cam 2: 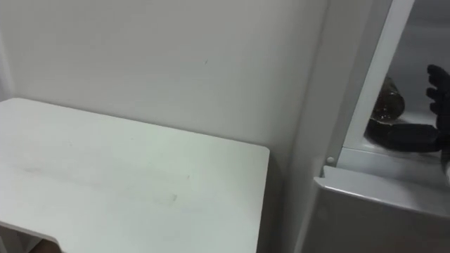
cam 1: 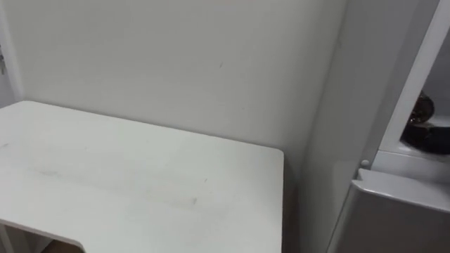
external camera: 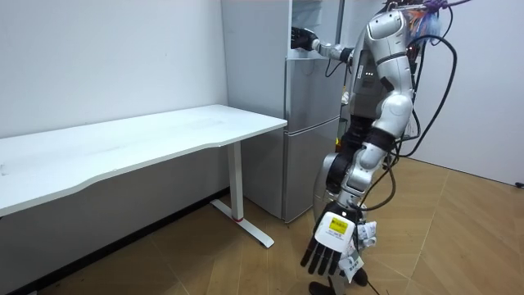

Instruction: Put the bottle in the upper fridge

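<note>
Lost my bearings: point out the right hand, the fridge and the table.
right hand (external camera: pixel 303 39), room view, on the hand inside the upper compartment.
fridge (external camera: pixel 311 139), room view, on its lower door.
table (cam 1: pixel 140 176), left eye view, on its bare top.

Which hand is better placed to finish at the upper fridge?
Right. The right hand reaches into the upper fridge beside the bottle; the left hand hangs open, low by its side.

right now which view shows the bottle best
Right eye view: the bottle shows most, beside the right robot hand. Left eye view catches its edge; in the room view the robot hand covers it.
</note>
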Motion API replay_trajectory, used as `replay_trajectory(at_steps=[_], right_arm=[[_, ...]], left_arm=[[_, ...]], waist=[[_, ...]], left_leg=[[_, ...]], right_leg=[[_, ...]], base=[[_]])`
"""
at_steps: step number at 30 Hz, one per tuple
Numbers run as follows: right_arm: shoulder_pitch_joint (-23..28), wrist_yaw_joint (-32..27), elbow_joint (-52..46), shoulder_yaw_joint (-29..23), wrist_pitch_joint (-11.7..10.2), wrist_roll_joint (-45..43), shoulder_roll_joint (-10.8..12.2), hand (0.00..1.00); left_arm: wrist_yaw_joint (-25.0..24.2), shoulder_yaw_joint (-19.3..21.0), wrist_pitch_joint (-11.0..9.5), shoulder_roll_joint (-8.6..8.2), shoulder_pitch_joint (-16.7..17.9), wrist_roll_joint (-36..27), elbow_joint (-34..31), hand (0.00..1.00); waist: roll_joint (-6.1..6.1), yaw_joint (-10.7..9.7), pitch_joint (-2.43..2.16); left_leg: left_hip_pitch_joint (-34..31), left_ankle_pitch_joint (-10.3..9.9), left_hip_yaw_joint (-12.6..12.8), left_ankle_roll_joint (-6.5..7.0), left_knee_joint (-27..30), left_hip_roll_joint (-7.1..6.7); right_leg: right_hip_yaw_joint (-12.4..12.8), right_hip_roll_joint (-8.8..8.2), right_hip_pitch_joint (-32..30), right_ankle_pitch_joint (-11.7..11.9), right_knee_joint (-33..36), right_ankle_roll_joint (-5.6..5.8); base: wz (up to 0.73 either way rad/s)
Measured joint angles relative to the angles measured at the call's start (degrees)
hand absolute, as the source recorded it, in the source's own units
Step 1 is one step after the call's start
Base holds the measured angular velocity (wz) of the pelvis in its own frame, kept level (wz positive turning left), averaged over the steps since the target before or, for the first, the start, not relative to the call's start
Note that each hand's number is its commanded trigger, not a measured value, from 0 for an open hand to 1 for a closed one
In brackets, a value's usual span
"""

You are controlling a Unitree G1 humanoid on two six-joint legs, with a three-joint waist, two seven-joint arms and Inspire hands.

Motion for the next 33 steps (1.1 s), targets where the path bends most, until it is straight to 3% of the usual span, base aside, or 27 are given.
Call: replay_trajectory(at_steps=[2,5,9,14,18,22,24,30,33], right_arm=[[0.54,-0.85,-2.43,-0.17,0.06,0.01,0.04,0.0],[1.5,-1.97,-7.23,-1.45,0.17,-0.29,0.09,0.0],[1.51,-4.73,-12.69,-2.04,-0.51,-2.65,0.45,0.0],[2.31,-6.77,-19.0,-2.04,-1.93,-3.78,0.51,0.0],[5.55,-7.5,-24.89,-2.05,-2.38,-6.01,0.58,0.0],[7.74,-7.4,-30.66,-2.07,-2.31,-8.78,3.37,0.0],[7.74,-7.03,-31.75,-2.08,-2.32,-8.59,3.63,0.0],[7.76,-6.32,-36.23,-2.5,-2.89,-6.37,4.24,0.0],[8.82,-5.98,-40.85,-4.75,-3.93,-6.46,8.44,0.0]], left_arm=[[0.05,0.0,0.0,-0.04,-0.19,-0.12,0.53,0.0],[0.06,0.04,-0.03,-0.26,-0.01,-0.08,1.33,0.0],[0.85,-0.02,-0.96,-0.87,-0.49,0.51,2.19,0.0],[1.43,-0.21,-4.09,-1.11,-3.1,0.9,4.61,0.0],[1.38,-0.38,-4.13,-1.08,-3.57,1.01,5.89,0.0],[1.22,-2.48,-4.08,-1.24,-3.97,1.01,6.8,0.0],[1.23,-2.79,-4.07,-1.41,-4.33,0.96,6.91,0.0],[1.24,-4.16,-4.11,-1.97,-4.63,0.96,6.93,0.0],[1.23,-4.19,-4.38,-2.3,-4.83,1.57,6.93,0.0]], waist=[[0.25,-0.89,0.14],[0.79,-1.54,-0.03],[1.61,-1.91,0.29],[1.05,-1.93,0.59],[0.2,-2.45,0.65],[0.27,-3.45,0.8],[0.39,-3.73,0.85],[1.41,-4.79,0.4],[1.6,-5.31,0.17]], left_leg=[[-0.09,-0.01,0.02,0.01,-0.41,0.03],[0.16,0.05,0.55,0.06,-0.85,0.01],[0.94,0.15,1.54,0.01,-1.19,-0.14],[1.94,0.17,2.65,-0.01,-1.36,0.11],[2.06,0.14,3.25,0.02,-1.37,0.27],[2.0,-0.01,3.51,0.12,-1.46,0.41],[2.02,-0.08,3.64,0.16,-1.57,0.5],[2.0,-0.18,4.77,0.21,-1.69,0.64],[2.12,-0.15,4.93,0.2,-1.73,0.68]], right_leg=[[0.02,-0.02,-0.29,0.0,0.02,0.0],[0.87,0.02,-0.56,0.0,0.04,0.0],[1.79,0.12,-0.57,0.0,0.08,0.0],[2.98,0.21,-0.58,0.0,0.08,0.0],[3.2,0.12,-0.63,0.02,0.09,0.04],[3.29,0.14,-0.67,0.03,0.41,0.04],[3.46,0.12,-0.78,0.03,0.79,0.04],[4.63,0.17,-1.46,0.04,1.05,0.02],[4.93,0.26,-2.03,0.05,1.04,0.0]], base=[[0.0],[-0.08],[-0.15],[-0.11],[-0.08],[0.0],[-0.04],[-0.09],[-0.06]])
